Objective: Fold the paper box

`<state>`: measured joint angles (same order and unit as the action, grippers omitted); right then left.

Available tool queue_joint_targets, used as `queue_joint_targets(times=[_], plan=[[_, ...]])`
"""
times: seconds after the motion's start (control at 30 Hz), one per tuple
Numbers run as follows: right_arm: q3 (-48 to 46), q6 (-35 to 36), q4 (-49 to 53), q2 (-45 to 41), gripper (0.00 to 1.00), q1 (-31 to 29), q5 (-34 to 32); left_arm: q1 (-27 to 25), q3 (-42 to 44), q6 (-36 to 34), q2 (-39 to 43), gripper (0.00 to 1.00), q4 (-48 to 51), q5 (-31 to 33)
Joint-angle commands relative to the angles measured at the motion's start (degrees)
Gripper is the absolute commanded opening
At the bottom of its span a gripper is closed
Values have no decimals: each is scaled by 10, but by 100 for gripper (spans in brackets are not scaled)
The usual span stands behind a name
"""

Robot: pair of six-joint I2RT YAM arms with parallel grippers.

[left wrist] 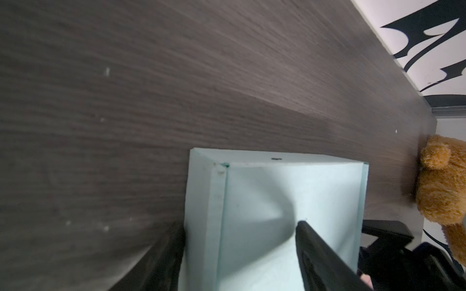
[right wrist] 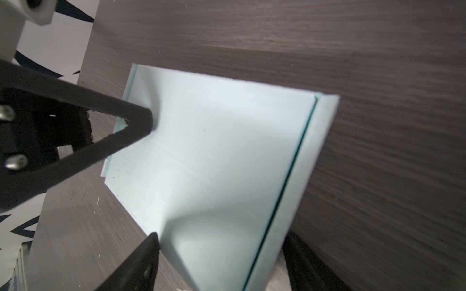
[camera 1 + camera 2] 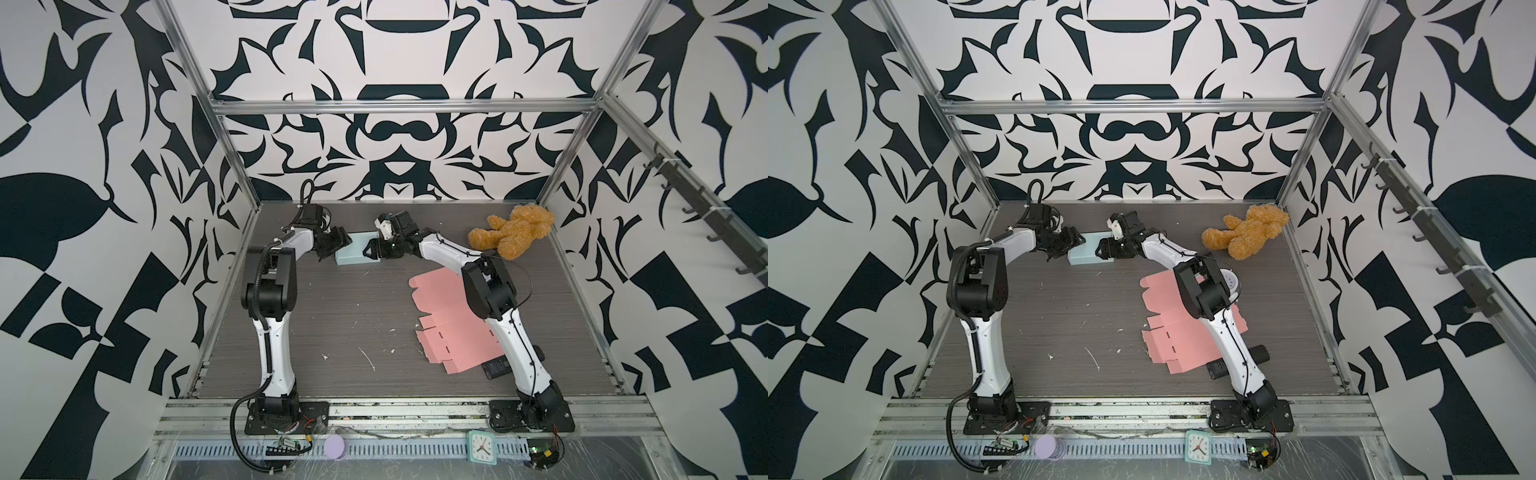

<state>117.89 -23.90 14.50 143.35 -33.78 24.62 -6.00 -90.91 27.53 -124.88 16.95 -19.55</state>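
Two end effectors flank the paper box (image 3: pixel 353 254), on the bench (image 3: pixel 332 324) between them. Left end effector (image 3: pixel 340 245): jaws part shut, one fingertip (image 2: pixel 141 118) on the lid (image 2: pixel 227 141), box edge between them. Right end effector (image 3: pixel 372 249): jaws wide astride the box, clamp unconfirmed. Judged: closing stage; next, press lid flush.

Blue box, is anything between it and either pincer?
Nothing visible. The left pincer and right pincer are both at the box, one at each end. The teddy and pink sheets lie apart from it.
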Motion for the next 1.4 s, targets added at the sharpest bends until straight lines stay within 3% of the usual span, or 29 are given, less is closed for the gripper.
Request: queue_joint_targets(times=[0.0,0.3,0.47,0.73,0.93,1.2,1.37], plan=[[31,-6,-40,8,79,-17,38,-18,-28,-1,-23,72,5,-74],[25,2,-29,-4,87,-13,5,-9,7,2,-4,77,6,-50],[-5,10,-36,-39,99,-11,-19,7,40,4,20,87,-7,-47],[-49,19,-39,-93,99,-9,-54,37,76,0,65,99,-10,-58],[-78,34,-24,-137,99,-7,-83,47,108,-16,109,99,6,-58],[-160,84,43,-240,100,-7,-123,38,239,-26,263,99,12,-74],[-255,130,119,-335,100,-7,-175,-16,341,-14,390,99,15,-58]])
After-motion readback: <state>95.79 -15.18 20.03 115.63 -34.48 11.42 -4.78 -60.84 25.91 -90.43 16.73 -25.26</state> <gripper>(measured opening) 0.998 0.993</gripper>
